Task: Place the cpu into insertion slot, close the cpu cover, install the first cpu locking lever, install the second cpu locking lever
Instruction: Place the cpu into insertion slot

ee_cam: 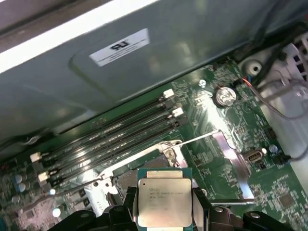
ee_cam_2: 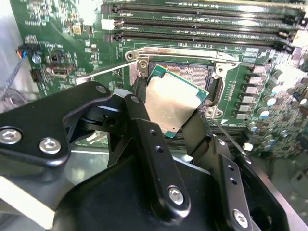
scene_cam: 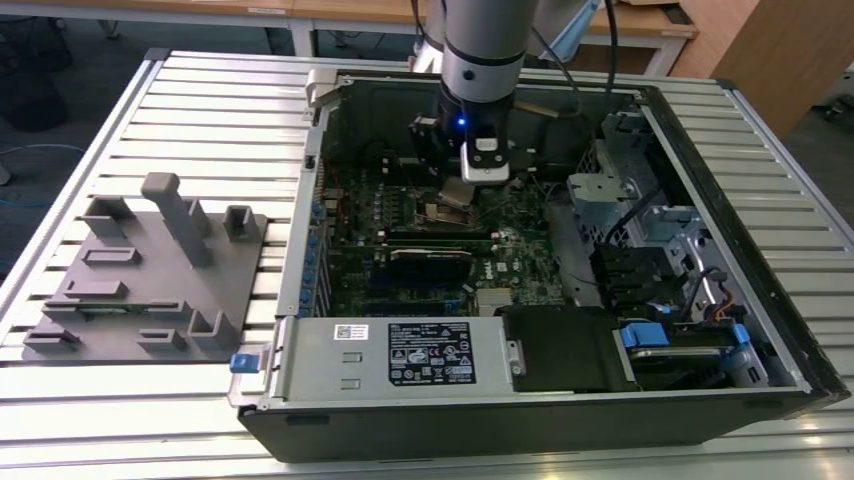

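**Clearances.** In the exterior view my arm reaches down into the open computer case [scene_cam: 754, 170], which lies on the slatted surface [scene_cam: 200, 100]. The hand [scene_cam: 461, 195] hangs over the green motherboard [scene_cam: 400, 250], near the far wall of the case. I see memory slots close along two sides of the insertion slot [ee_cam_2: 186, 71]. Two thin wire locking levers [ee_cam_2: 98, 73] [ee_cam_2: 230, 138] are swung out from the slot, one on each side.

**Task item.** The cpu [ee_cam_2: 172, 103] is a flat square chip with a dull silver-grey top and a narrow green border. Faint print shows on its lid in the first wrist view. The hand [ee_cam_2: 173, 109] pinches it by two opposite edges between black fingers [ee_cam_2: 144, 127]. In the second wrist view the chip sits tilted against the slot's outline, with one corner over the dark socket field. It is held over the slot and not seated. The slot is dark with a silver metal rim [ee_cam_2: 178, 50], and its window is uncovered.

**Surroundings.**
- Long black memory slots [ee_cam_2: 192, 21] run just beside the slot.
- A row of capacitors [ee_cam_2: 269, 98] stands on another side.
- A coin cell [ee_cam: 224, 96] sits well apart.
- The power supply box [scene_cam: 387, 355] lies along the near case wall.
- A grey fixture tray [scene_cam: 147, 280] rests on the surface at the exterior view's left, clear of the case.
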`<state>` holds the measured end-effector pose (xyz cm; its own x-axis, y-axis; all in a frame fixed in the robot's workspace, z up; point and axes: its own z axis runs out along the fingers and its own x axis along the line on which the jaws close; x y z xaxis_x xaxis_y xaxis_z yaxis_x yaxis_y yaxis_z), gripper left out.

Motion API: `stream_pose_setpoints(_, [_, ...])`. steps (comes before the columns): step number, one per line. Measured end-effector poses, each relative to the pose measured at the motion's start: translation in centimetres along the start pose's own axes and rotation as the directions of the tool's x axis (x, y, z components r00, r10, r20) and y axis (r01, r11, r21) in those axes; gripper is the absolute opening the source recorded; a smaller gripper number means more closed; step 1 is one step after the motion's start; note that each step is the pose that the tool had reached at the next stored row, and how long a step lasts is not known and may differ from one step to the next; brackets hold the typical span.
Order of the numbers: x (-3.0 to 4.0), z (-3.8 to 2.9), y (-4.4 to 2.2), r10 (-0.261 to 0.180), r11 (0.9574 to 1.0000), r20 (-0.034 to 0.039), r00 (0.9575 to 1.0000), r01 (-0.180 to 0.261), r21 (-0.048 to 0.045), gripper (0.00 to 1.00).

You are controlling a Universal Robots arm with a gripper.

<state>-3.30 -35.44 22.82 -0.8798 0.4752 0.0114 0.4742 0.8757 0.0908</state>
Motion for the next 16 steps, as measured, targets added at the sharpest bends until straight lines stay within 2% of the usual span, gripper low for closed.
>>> stream_pose_setpoints(4, [0.00,0.00,0.00,0.072,0.9974,0.0065,0.9974,-0.072,-0.0011,0.54])
stream_pose_setpoints(9, [0.00,0.03,0.00,0.160,0.9872,0.0144,0.9871,-0.160,-0.0031,0.54])
stream_pose_setpoints(10, [-0.01,0.03,0.00,0.166,0.9861,0.0149,0.9860,-0.166,-0.0032,0.54])
stream_pose_setpoints(16, [0.00,0.03,0.00,0.169,0.9855,0.0153,0.9854,-0.169,-0.0033,0.54])
